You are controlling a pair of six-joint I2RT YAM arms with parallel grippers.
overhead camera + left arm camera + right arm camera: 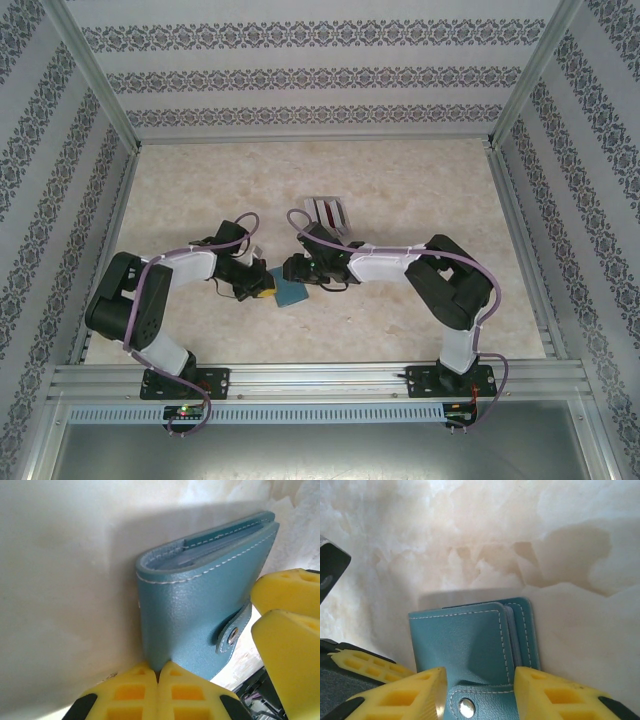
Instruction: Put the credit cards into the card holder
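Here, teal card holder [200, 610], snap flap closed, sleeves inside, left pincer [159, 690] pinching it

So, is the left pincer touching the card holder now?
Touching. In the left wrist view the left pincer is shut, its yellow fingertips meeting on the bottom edge of the teal card holder.

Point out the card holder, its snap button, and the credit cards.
card holder [192, 610], left wrist view, on its teal front face.
snap button [466, 708], right wrist view, on the metal stud.
credit cards [329, 212], top external view, on the striped stack.
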